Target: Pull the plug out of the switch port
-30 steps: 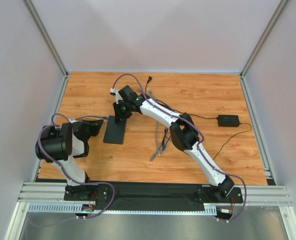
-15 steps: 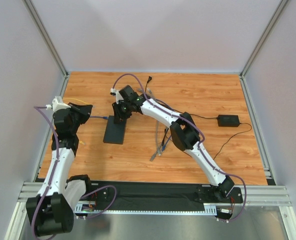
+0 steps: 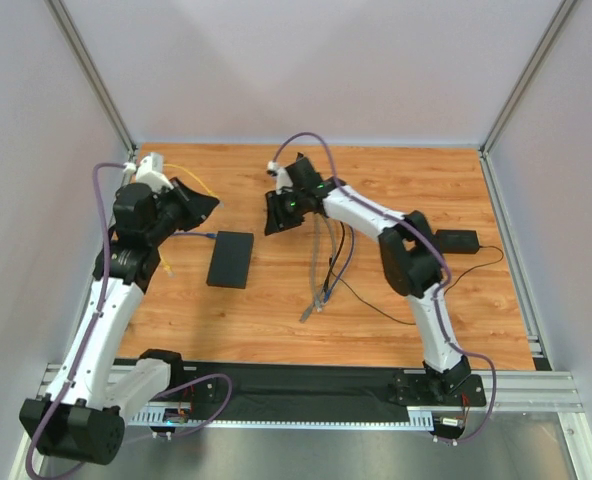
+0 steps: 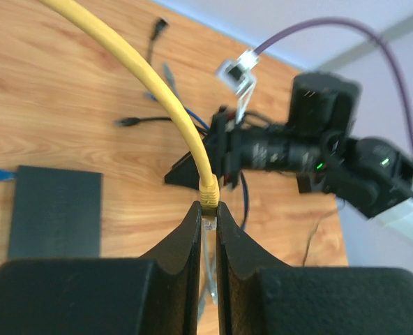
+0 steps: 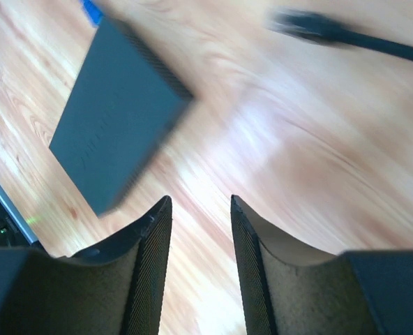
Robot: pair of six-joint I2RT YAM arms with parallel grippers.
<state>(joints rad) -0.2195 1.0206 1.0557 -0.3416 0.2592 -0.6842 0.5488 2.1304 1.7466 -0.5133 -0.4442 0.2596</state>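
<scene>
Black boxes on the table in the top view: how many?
2. The flat switch box lies left of centre; the smaller adapter brick sits toward the right edge, its cord attached. None looks hidden.

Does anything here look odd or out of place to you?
The yellow cable stands out: its clear plug is pinched in the left claw, up in the air, apart from the flat black box. Loose cables sprawl untidily mid-table.

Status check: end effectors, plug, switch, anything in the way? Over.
Left end effector shut on yellow plug, held clear of switch. Right end effector open, empty, off the switch. Blue cable at switch's edge; plugged or not, cannot tell.
</scene>
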